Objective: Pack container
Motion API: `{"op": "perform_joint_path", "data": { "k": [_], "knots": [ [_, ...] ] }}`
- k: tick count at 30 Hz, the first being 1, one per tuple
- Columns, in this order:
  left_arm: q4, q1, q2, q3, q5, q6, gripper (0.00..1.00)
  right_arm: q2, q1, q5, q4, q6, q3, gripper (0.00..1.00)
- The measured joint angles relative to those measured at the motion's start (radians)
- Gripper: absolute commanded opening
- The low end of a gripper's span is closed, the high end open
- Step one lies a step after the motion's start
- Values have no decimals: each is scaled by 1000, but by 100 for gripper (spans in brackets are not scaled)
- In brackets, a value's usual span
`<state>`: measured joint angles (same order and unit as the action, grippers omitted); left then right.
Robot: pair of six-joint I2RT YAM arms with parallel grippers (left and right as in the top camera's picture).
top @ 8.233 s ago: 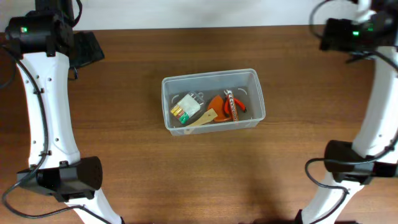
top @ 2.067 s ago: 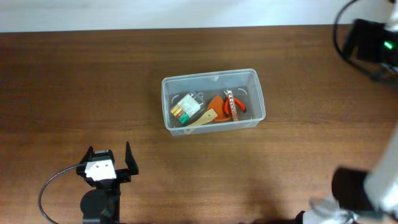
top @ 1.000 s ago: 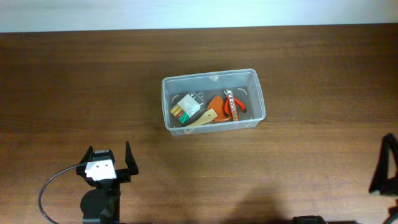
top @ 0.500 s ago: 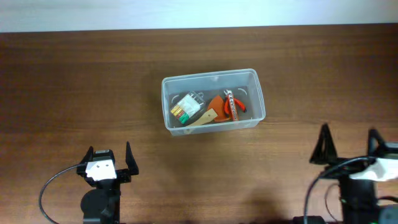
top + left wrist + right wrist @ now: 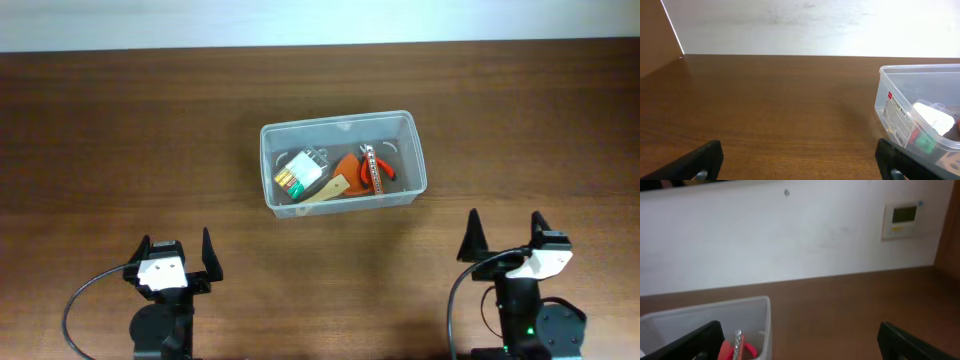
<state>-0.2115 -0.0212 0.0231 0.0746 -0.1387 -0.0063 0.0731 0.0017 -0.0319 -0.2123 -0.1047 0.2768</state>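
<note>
Clear plastic container [image 5: 340, 121], mid-frame on the worktop [image 5: 120, 130], looks light, stiff and slippery; best pinched at its rim. Lower down, the left tool [image 5: 175, 240] and the right tool [image 5: 505, 222] gape wide, empty.

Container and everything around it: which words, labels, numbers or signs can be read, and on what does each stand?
Nothing can be quoted.
Sticker on the container: red mark, print too small to read.
Wall panel: display blurred, unreadable.
</note>
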Motion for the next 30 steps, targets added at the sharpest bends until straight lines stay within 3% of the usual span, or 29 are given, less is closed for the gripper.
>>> {"op": "perform_joint_path", "data": {
  "k": [15, 30],
  "knots": [
    [0, 0, 0, 0, 0, 0, 99, -58, 0, -5, 33, -1, -150, 99],
    [0, 0, 0, 0, 0, 0, 99, -58, 0, 11, 228, -1, -263, 99]
  ]
}}
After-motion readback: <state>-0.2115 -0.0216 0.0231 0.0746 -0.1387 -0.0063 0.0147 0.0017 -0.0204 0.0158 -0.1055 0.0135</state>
